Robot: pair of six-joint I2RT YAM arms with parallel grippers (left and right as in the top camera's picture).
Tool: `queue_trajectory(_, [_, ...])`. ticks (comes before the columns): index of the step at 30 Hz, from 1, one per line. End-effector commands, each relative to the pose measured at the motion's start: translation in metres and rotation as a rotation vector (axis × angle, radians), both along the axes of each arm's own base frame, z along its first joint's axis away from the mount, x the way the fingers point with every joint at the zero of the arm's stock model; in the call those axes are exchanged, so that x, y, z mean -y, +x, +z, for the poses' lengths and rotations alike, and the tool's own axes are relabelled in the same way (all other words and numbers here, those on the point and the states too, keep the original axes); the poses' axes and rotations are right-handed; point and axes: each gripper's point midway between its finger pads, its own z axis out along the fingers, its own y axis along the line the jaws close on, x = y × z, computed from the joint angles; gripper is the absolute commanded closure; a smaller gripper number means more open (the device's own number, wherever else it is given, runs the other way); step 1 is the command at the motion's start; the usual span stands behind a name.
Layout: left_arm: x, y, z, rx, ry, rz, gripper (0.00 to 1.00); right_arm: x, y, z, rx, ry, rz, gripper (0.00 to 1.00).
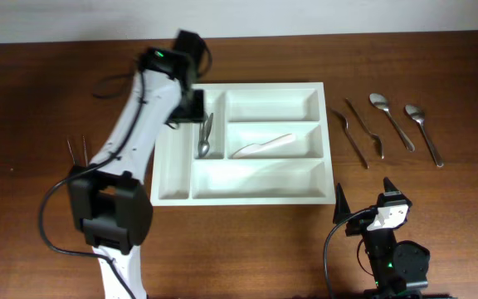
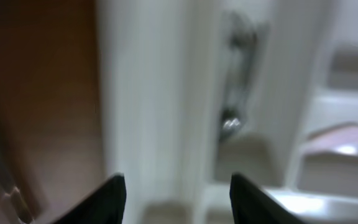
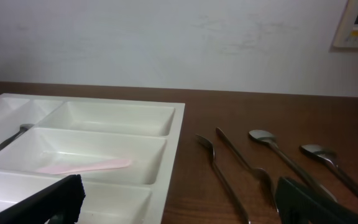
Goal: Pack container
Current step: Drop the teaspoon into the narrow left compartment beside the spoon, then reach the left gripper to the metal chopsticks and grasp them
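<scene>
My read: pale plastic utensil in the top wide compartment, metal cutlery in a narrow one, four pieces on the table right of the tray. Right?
Not quite. The overhead view shows the pale plastic utensil in the middle wide compartment of the container, not the top. The metal cutlery in a narrow one and the four pieces on the table are correct.

The table [image 1: 438,241] is of dark brown wood. A white tray [image 1: 173,176] lies flat on it, near the middle. At 3 o'clock from the tray, near its wall but not touching it, four metal utensils lie side by side on the bare wood. They are a fork [image 1: 351,139], a thin utensil [image 1: 364,129] whose head I cannot make out, a spoon [image 1: 394,124] and another spoon [image 1: 427,138]. Both spoon bowls point toward 11 o'clock. At 9 o'clock from the tray, two thin prongs [image 1: 77,148] are too small to name.
</scene>
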Motion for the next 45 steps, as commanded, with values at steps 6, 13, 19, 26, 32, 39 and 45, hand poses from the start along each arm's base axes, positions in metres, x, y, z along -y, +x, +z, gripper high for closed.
queue_trajectory(6, [-0.122,-0.006,0.033,-0.005,0.155,0.221,0.44,0.003,0.0,-0.002,0.001,0.0,-0.017,0.01])
queue_trajectory(13, [-0.183,-0.009,0.026,-0.01,0.106,0.351,0.44,0.003,0.0,-0.002,0.001,0.0,-0.017,0.01])
queue_trajectory(19, [-0.207,-0.016,-0.005,-0.054,0.086,0.36,0.44,0.003,0.0,-0.002,0.0,0.0,-0.017,0.01])
queue_trajectory(26, [-0.215,-0.037,-0.069,-0.138,0.01,0.336,0.48,0.003,0.0,-0.002,0.001,0.0,-0.017,0.01])
queue_trajectory(32, [-0.228,-0.059,-0.101,-0.189,-0.002,0.373,0.48,0.003,0.0,-0.002,0.001,0.0,-0.017,0.01])
queue_trajectory(39, [-0.224,-0.07,-0.126,-0.206,-0.027,0.335,0.66,0.003,0.0,-0.002,0.0,0.0,-0.017,0.01])
queue_trajectory(45, [-0.218,-0.082,-0.147,-0.225,-0.041,0.335,0.67,0.003,0.0,-0.002,0.001,0.0,-0.017,0.01])
